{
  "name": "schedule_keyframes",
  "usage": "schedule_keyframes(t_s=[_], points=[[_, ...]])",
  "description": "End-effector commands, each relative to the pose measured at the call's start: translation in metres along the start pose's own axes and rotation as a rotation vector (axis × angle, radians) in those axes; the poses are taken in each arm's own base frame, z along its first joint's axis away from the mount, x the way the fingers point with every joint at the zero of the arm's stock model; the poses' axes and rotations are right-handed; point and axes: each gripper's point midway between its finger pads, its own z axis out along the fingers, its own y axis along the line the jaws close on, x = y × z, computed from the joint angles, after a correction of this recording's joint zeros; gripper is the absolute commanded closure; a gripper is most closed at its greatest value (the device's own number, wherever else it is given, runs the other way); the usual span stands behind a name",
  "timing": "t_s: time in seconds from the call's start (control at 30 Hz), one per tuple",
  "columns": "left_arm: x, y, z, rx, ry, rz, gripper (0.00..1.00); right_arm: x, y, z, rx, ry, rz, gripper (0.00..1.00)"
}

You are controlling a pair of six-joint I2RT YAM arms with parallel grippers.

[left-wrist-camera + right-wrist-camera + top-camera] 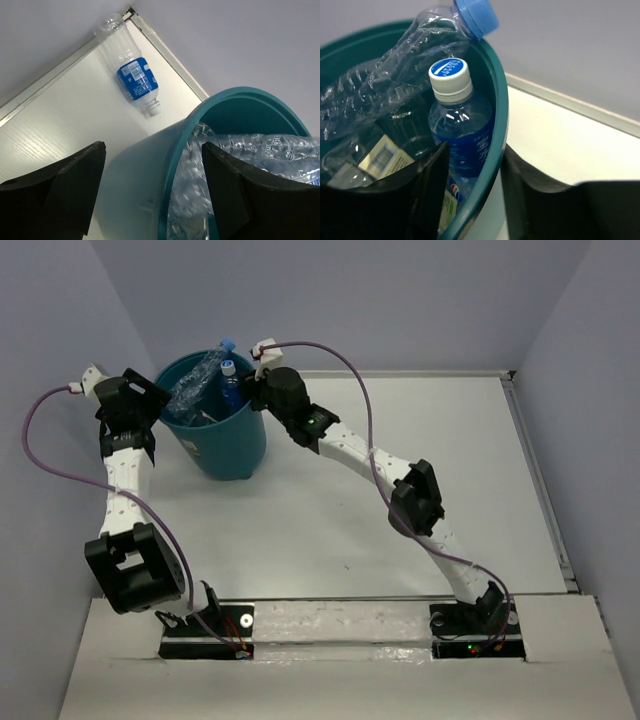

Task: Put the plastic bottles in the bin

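Your left claw (pixel 153 150) is open, its jaws standing either side of the rim of the bin (pixel 225 100). A capless blue-labelled bottle (pixel 136 82) lies on the tabletop (pixel 65 125) well beyond it. Your right claw (pixel 475 155) is parted too and straddles the rim, with a crushed blue-capped bottle (pixel 395 80) and a white-capped bottle (pixel 460 125) in the bin just ahead of its inner finger.

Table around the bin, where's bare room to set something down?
Bare table spreads right of the right arm, out to the side rail; another open patch lies between it and the left arm, in front of the bin. Crowded at the bin: left gripper and right gripper at its rim, bottles inside, one loose bottle by the rail's corner.
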Motion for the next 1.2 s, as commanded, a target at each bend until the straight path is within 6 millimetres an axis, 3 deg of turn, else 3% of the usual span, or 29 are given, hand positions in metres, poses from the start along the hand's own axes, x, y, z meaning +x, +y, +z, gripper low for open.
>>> schedule_keyframes(t_s=[0.0, 0.07, 0.13, 0.27, 0.3, 0.33, 0.37, 0.4, 0.47, 0.53, 0.7, 0.73, 0.87, 0.93, 1.07, 1.1, 1.17], points=[[-0.008, -0.02, -0.003, 0.086, -0.028, 0.028, 0.13, -0.066, 0.001, -0.022, -0.003, -0.116, -0.003, 0.67], [0.0, -0.023, -0.001, 0.097, -0.008, 0.025, 0.14, -0.076, -0.002, -0.028, 0.007, -0.129, -0.012, 0.84], [0.007, -0.03, -0.002, 0.118, 0.008, 0.036, 0.14, -0.094, -0.008, -0.038, 0.042, -0.153, -0.023, 0.94], [0.006, -0.043, -0.008, 0.159, 0.01, 0.059, 0.11, -0.099, -0.03, -0.053, 0.137, -0.151, -0.118, 0.96], [0.003, -0.046, -0.01, 0.17, 0.005, 0.067, 0.09, -0.076, -0.043, -0.052, 0.17, -0.104, -0.144, 0.95], [0.0, -0.048, -0.012, 0.175, -0.003, 0.073, 0.08, -0.08, -0.049, -0.06, 0.198, -0.11, -0.144, 0.96], [-0.007, -0.05, -0.018, 0.177, -0.026, 0.079, 0.07, -0.057, -0.066, -0.06, 0.225, -0.074, -0.142, 0.97], [-0.009, -0.051, -0.02, 0.182, -0.033, 0.079, 0.07, -0.073, -0.064, -0.064, 0.223, -0.109, -0.117, 0.97], [-0.022, -0.051, -0.027, 0.165, -0.084, 0.076, 0.06, -0.061, -0.094, -0.072, 0.254, -0.096, -0.081, 0.98], [-0.032, -0.052, -0.031, 0.153, -0.117, 0.077, 0.06, -0.057, -0.102, -0.078, 0.244, -0.101, -0.043, 0.96], [-0.052, -0.047, -0.029, 0.103, -0.174, -0.031, 0.07, -0.047, -0.103, -0.09, 0.203, -0.105, -0.059, 0.8], [-0.051, -0.044, -0.024, 0.083, -0.17, -0.069, 0.07, -0.046, -0.1, -0.091, 0.185, -0.103, -0.061, 0.69], [-0.032, -0.029, 0.018, -0.008, -0.095, -0.098, 0.06, -0.034, -0.102, -0.097, 0.185, -0.078, -0.057, 0.37], [-0.024, -0.026, 0.032, -0.021, -0.064, -0.119, 0.03, -0.039, -0.102, -0.103, 0.186, -0.086, -0.054, 0.24], [-0.002, -0.015, 0.073, -0.073, -0.005, -0.175, 0.02, -0.049, -0.098, -0.114, 0.167, -0.099, -0.04, 0.12], [-0.005, -0.018, 0.079, -0.08, -0.004, -0.192, 0.02, -0.047, -0.097, -0.118, 0.161, -0.091, -0.041, 0.11], [0.002, -0.01, 0.095, -0.125, 0.019, -0.206, 0.01, -0.065, -0.093, -0.13, 0.143, -0.121, -0.031, 0.04]])
